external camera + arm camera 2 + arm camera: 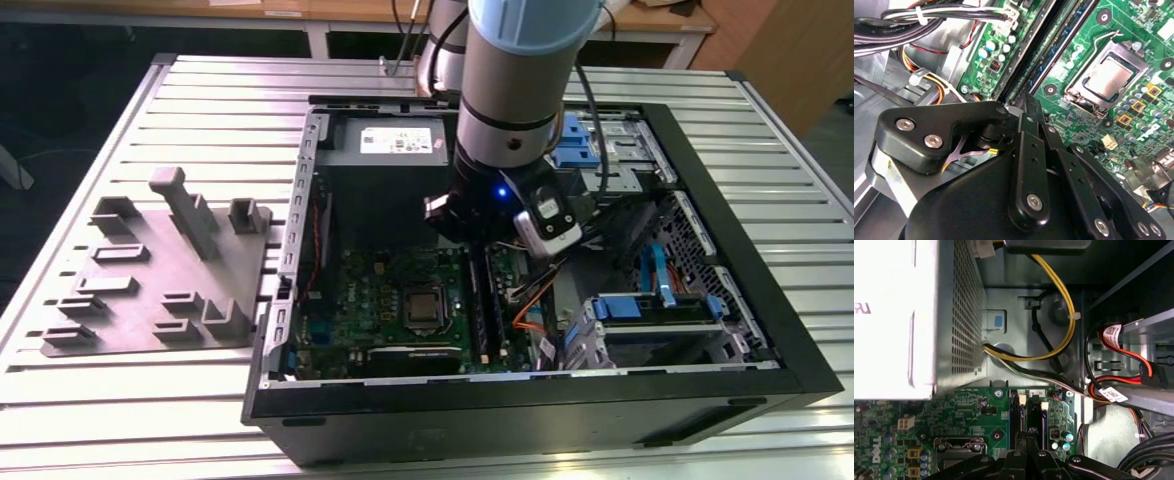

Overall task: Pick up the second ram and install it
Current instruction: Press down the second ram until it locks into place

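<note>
a robotics lab or workshop: a ribbed metal tabletop (147,120) carries an opened computer case (534,415), a grey moulded parts fixture (147,290) at its nine o'clock, a robot arm (514,90) above, wooden desks (200,10) at twelve.

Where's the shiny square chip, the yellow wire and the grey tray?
Shiny square chip (1106,75): second wrist view, middle of its metal top.
Yellow wire (1072,332): first wrist view, its curve.
Grey tray (147,272): exterior view, bare flat part.
</note>
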